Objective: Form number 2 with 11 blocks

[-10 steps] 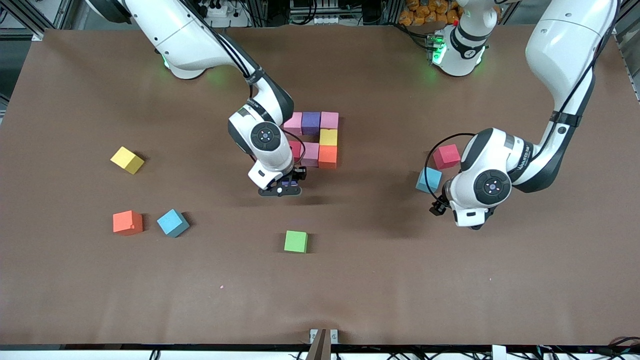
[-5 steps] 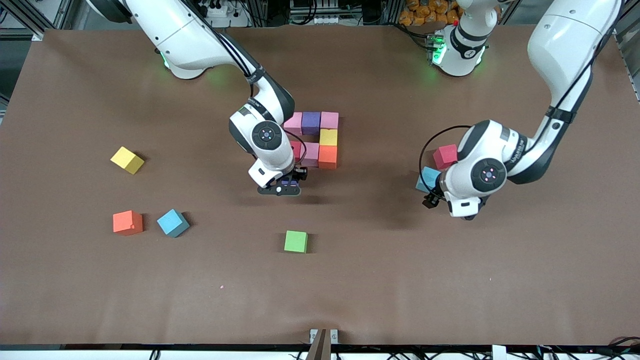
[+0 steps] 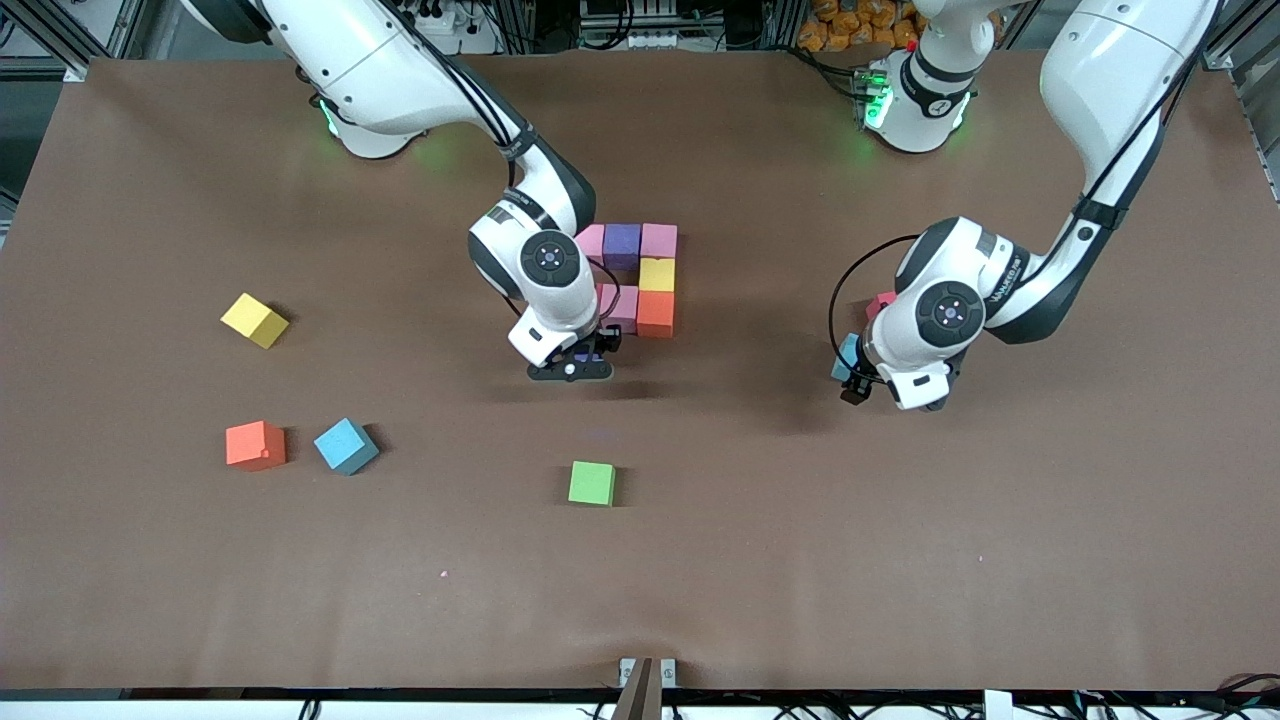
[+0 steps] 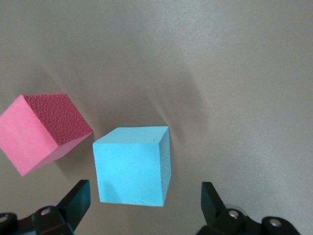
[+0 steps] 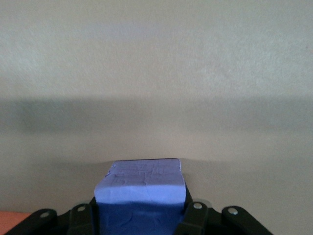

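My right claw (image 3: 570, 370) pinches a purple block (image 5: 141, 188) just over the table (image 3: 700, 560), at the camera-side edge of the part-built 2 (image 3: 640, 280), while my left claw (image 4: 146, 208), spread wide, hangs over the blue block (image 4: 132, 166) beside a red one (image 4: 41, 129).

Joined blocks (image 3: 640, 275) lie mid-table (image 3: 700, 560); a lone cube (image 3: 592, 483) sits nearer the front camera.

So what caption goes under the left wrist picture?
Open left gripper hovers over a light blue block beside a red block.
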Action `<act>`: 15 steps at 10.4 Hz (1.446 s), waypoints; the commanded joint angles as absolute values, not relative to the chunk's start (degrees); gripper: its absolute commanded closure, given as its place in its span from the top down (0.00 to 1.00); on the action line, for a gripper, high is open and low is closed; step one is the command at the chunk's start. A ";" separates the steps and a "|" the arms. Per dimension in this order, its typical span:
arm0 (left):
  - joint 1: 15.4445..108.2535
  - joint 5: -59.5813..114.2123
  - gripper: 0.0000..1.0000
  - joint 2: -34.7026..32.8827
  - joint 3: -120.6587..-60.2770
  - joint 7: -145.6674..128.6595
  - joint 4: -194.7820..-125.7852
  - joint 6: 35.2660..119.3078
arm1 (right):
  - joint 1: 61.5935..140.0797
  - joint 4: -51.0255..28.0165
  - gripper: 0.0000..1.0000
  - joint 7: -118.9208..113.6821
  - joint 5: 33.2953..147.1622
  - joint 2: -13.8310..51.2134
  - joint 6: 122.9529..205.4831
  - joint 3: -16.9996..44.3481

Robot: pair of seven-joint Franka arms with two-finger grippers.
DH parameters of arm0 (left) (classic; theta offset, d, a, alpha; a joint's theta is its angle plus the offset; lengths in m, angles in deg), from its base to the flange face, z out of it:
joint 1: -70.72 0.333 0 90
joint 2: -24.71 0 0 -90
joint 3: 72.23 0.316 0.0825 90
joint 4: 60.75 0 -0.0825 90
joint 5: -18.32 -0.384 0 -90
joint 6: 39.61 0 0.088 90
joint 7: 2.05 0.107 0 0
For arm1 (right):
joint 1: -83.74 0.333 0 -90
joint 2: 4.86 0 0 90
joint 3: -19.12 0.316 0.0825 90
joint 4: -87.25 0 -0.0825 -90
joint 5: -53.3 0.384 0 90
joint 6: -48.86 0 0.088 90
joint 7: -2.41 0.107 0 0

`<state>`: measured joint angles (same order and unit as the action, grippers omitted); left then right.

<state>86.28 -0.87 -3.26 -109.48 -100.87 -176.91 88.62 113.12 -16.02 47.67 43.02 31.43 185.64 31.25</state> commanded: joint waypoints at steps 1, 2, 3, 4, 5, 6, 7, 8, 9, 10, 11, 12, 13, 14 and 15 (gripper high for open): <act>87.25 -2.07 1.00 2.82 -109.67 -106.80 -185.44 96.93 | 113.45 -17.95 0.21 49.43 41.52 29.77 185.88 30.99; 87.25 -2.76 1.00 2.83 -109.50 -108.65 -186.07 98.54 | 113.53 -17.95 0.21 49.43 41.52 29.94 185.88 30.99; 87.33 -5.12 1.00 2.39 -109.41 -111.10 -186.25 99.51 | 113.53 -17.95 0.21 49.78 41.52 30.03 185.97 30.99; 88.20 -7.67 1.00 1.78 -109.32 -113.30 -186.25 100.74 | 113.53 -17.95 0.22 49.96 41.52 30.03 185.80 30.99; 88.82 -9.69 1.00 1.25 -109.32 -114.28 -186.34 101.18 | 113.53 -17.95 0.28 49.96 41.52 30.03 185.79 30.99; 89.61 -10.24 1.00 0.81 -109.32 -114.55 -186.34 101.88 | 113.53 -17.86 0.55 49.96 41.52 30.03 185.71 30.99; 90.05 -10.76 1.00 0.37 -109.32 -114.55 -186.43 102.15 | 113.45 -17.78 0.98 49.87 41.52 29.94 185.62 30.90; 90.23 -11.38 1.00 -0.42 -109.32 -114.64 -186.52 102.33 | 113.36 -17.78 1.00 49.53 41.52 29.94 185.62 30.90; 90.32 -11.47 1.00 -1.03 -109.32 -114.55 -186.61 102.77 | 113.36 -17.69 1.00 49.43 41.52 29.77 185.53 30.99; 90.32 -11.47 1.00 -1.39 -109.32 -114.55 -186.69 102.86 | 113.27 -17.60 1.00 49.26 41.52 29.25 185.27 30.90; 90.32 -11.56 1.00 -1.65 -109.32 -114.64 -187.13 103.12 | 113.27 -17.60 1.00 49.08 41.52 28.46 184.66 30.90; 90.24 -11.99 1.00 -1.74 -109.32 -114.55 -187.57 103.73 | 113.01 -17.16 1.00 48.91 41.52 27.14 182.48 30.90; 90.24 -12.35 1.00 -1.74 -109.32 -114.55 -187.92 104.43 | 112.48 -16.81 1.00 48.82 41.52 25.39 181.41 30.90; 90.24 -12.70 1.00 -2.00 -109.32 -114.55 -188.01 104.53 | 110.65 -16.72 1.00 48.47 41.95 23.55 181.31 30.99; 90.24 -13.48 1.00 -2.44 -109.32 -114.55 -188.01 104.53 | 107.59 -16.72 1.00 47.60 42.31 21.87 181.31 31.51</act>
